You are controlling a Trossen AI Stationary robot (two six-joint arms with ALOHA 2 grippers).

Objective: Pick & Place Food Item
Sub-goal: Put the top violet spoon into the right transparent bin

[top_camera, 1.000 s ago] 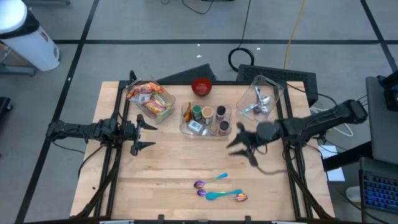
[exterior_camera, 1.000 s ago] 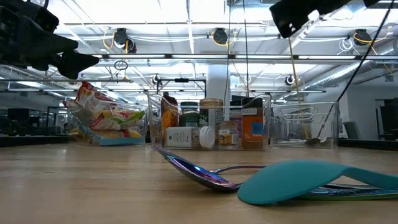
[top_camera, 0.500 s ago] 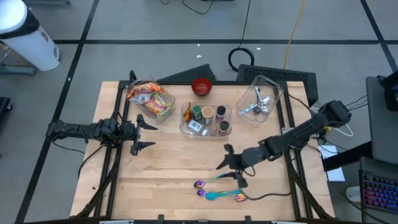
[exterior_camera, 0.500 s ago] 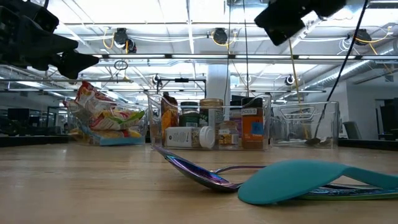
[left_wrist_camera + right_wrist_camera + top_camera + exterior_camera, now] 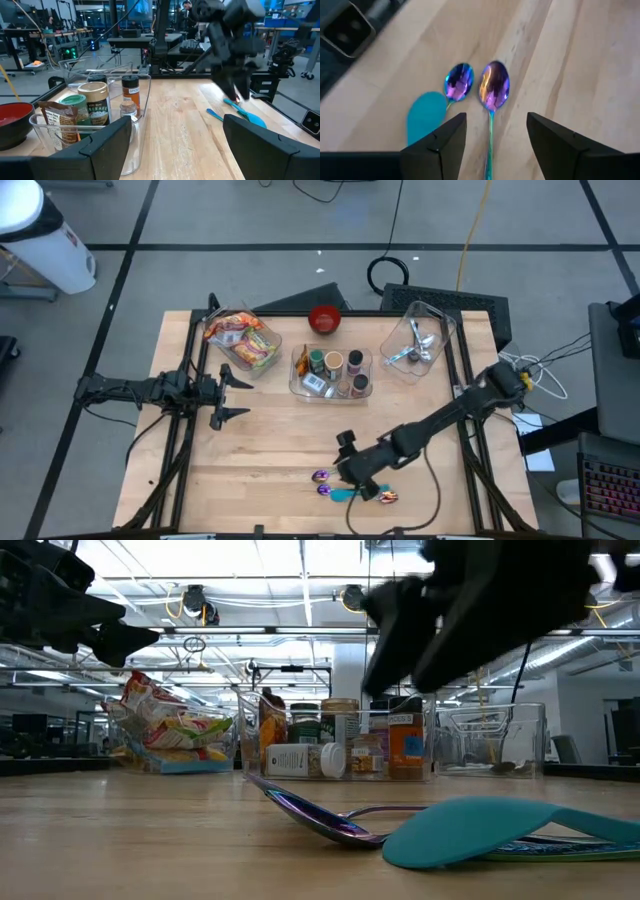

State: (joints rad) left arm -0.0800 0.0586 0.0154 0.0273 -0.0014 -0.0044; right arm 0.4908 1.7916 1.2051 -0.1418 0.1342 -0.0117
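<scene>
Wooden tabletop [image 5: 270, 440] under bright workshop lights, and the right gripper [image 5: 352, 467] hangs low over the near edge, its two dark fingers [image 5: 440, 145] spread apart with nothing between them. Directly beneath, in the right wrist view, lie two shiny purple spoons [image 5: 493, 85] side by side, bowls away from the camera, and a teal spoon [image 5: 424, 116] just beside them; the gap between the fingers lines up on one purple spoon's handle. Farther out from the gripper, across the table, sits a clear bin of jars and spice bottles [image 5: 330, 371], then a red bowl [image 5: 324, 319] behind it, a clear tub of cutlery [image 5: 418, 340] to one side and a tub of snack packets [image 5: 240, 339] to the other. Those packets look like the food item, and they are well apart from this gripper, nearer the left gripper [image 5: 228, 393], which waits at the table's left side with jaws wide and empty. Here's the risk: the spoons lie flat and touching or nearly so, so a closing pinch could skate off the thin handle, nudge its neighbour, or scrape the wood. And if food is the goal, this arm is lined up on cutlery, so the wrong thing may get lifted.
</scene>
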